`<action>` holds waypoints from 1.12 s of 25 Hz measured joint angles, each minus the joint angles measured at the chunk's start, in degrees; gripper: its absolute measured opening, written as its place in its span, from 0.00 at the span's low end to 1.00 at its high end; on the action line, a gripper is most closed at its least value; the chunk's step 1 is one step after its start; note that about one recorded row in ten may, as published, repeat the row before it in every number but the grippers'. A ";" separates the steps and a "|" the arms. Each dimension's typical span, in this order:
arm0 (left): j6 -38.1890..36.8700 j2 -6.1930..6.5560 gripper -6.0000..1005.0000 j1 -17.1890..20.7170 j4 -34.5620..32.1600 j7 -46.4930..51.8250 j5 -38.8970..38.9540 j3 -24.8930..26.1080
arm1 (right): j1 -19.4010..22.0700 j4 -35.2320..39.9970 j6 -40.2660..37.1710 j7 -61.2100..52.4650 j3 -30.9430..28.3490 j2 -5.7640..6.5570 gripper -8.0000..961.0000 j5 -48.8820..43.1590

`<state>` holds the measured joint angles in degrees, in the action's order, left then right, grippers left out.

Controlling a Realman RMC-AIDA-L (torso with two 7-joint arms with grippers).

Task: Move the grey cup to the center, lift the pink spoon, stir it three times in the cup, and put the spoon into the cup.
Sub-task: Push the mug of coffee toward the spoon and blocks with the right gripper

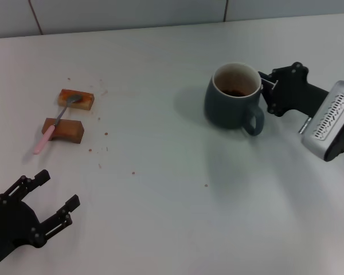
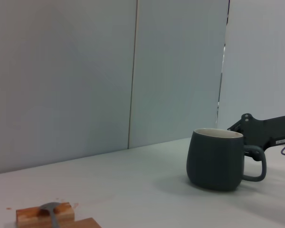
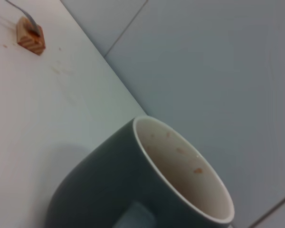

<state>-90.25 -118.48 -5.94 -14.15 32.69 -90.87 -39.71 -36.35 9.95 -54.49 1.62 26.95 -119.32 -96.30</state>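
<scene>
The left claw (image 1: 50, 200) sits low at the near left of the worktop (image 1: 160, 189), its fingers spread apart and holding nothing. Beyond it, on the left side, two brown wooden blocks (image 1: 63, 129) lie one behind the other. The pink spoon (image 1: 56, 122) rests across them: its pink handle end slopes down past the nearer block toward the worktop, and its silver bowl lies on the farther block. Well apart, on the right side, the grey cup (image 1: 232, 97) stands upright, handle pointing toward the near right, brown stains inside. The right claw (image 1: 269, 91) is at the cup's right rim, just behind the handle. Whether it grips the cup cannot be determined. A tiled wall (image 2: 109, 71) rises behind the worktop.
</scene>
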 joint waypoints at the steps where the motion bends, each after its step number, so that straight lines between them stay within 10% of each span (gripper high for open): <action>1: -0.01 0.00 0.81 0.02 0.00 0.03 0.00 0.00 | -0.62 -0.79 0.23 0.02 0.02 -0.11 0.04 0.10; 28: -0.41 0.10 0.81 0.12 -0.01 -0.22 -0.01 -0.02 | -9.57 -12.79 1.62 0.14 2.25 -0.36 0.04 -0.14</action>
<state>-90.66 -118.38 -5.82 -14.15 32.47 -90.88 -39.73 -45.92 -2.84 -52.87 1.76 29.20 -119.67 -96.45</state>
